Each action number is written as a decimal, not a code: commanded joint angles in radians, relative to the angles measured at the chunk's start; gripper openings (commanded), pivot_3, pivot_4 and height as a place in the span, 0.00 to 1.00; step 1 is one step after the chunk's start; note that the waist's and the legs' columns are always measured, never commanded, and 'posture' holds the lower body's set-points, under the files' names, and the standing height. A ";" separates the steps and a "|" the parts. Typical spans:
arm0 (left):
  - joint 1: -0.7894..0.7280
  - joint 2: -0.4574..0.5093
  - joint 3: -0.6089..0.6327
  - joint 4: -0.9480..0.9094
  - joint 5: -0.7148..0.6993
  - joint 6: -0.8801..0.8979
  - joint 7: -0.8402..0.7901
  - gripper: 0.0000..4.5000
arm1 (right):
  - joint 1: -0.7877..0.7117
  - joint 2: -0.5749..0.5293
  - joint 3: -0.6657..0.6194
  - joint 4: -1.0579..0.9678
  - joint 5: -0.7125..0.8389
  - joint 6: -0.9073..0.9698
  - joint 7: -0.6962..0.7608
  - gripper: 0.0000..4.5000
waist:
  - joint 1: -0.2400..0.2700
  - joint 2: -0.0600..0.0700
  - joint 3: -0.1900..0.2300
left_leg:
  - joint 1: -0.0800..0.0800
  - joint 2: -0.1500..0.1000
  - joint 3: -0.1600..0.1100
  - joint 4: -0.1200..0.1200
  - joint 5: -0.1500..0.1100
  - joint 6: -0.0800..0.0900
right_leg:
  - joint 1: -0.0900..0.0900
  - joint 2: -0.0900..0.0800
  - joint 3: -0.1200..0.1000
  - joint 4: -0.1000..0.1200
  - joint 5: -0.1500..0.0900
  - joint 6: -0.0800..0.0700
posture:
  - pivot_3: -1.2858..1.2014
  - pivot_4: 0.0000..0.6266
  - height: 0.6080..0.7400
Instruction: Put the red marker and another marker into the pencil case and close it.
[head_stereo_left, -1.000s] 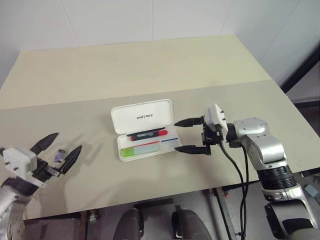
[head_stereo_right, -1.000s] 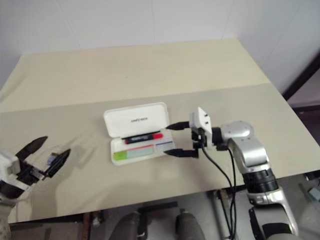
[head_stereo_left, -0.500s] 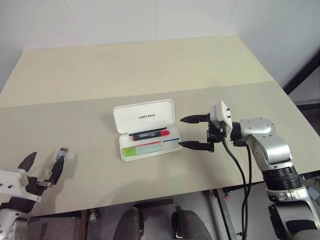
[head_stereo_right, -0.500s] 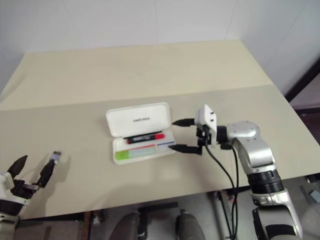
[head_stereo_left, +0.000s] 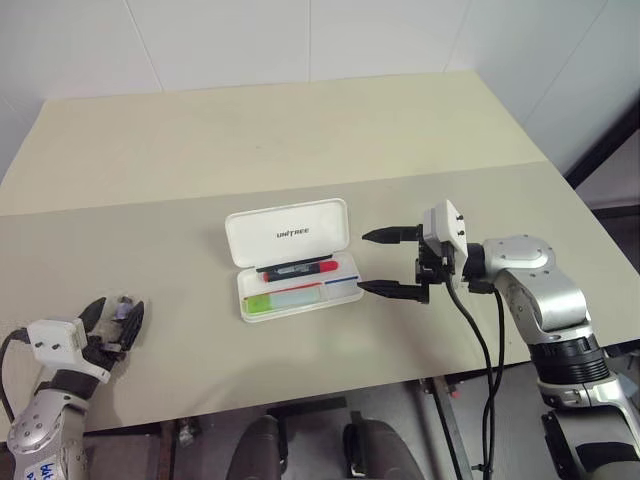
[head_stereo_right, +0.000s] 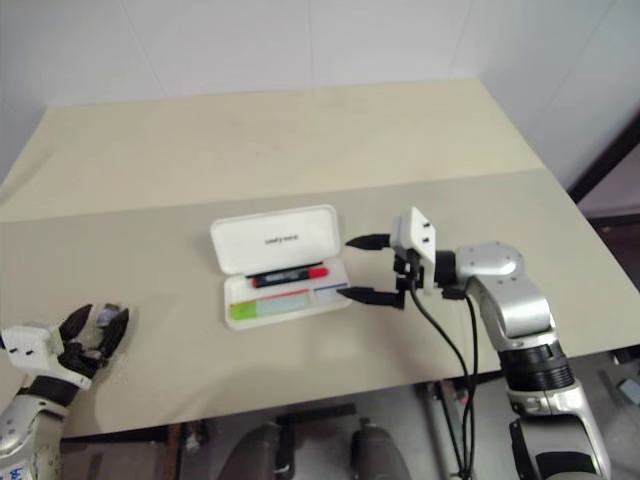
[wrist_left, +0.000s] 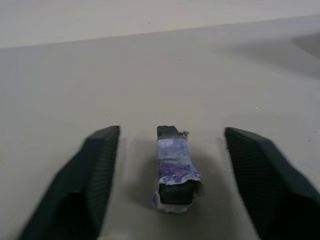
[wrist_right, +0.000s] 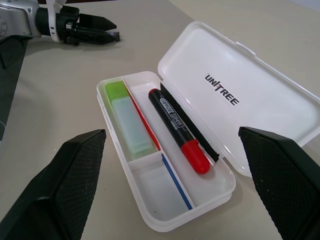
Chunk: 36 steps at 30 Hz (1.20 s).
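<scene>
Lying open just beside the right tool (head_stereo_left: 388, 263), whose fingers stand wide apart, the white hard-plastic pencil case (wrist_right: 210, 100) holds the slim red-capped black marker (wrist_right: 179, 131) and the stubby green-capped highlighter (wrist_right: 128, 116) (lid up). Well apart, the left tool (wrist_left: 170, 165), fingers apart, flanks a small dark paper-wrapped block (wrist_left: 173, 170) on the beige tabletop (head_stereo_left: 300, 140).

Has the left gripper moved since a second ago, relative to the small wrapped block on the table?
Yes. The left gripper has pulled back toward the table's near edge, its fingers narrowing around the small block.
</scene>
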 joint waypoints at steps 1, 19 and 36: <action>0.005 0.013 -0.002 -0.010 0.000 0.007 0.007 0.41 | -0.001 -0.017 -0.034 -0.043 0.026 -0.004 -0.010 1.00 | 0.000 0.000 0.000 | 0.000 0.000 0.000 0.000 0.000 0.000 | 0.000 0.000 0.000 0.000 0.000 0.000 | 0.52 0.24 1.00; -0.118 0.056 -0.084 -0.309 -0.076 0.131 0.016 0.06 | 0.004 -0.013 -0.026 -0.042 0.030 -0.012 -0.025 1.00 | 0.018 -0.001 0.000 | 0.000 0.000 0.000 0.000 0.000 0.000 | 0.000 0.000 -0.001 0.001 0.000 0.000 | 0.52 0.24 1.00; -0.413 0.261 -0.405 -0.340 -0.176 0.404 -0.343 0.06 | 0.149 -0.144 -0.154 -0.076 0.036 -0.006 -0.069 1.00 | 0.026 0.000 0.000 | 0.000 -0.001 0.000 0.001 0.002 -0.001 | 0.001 0.002 0.001 0.000 0.000 0.000 | 0.52 0.24 1.00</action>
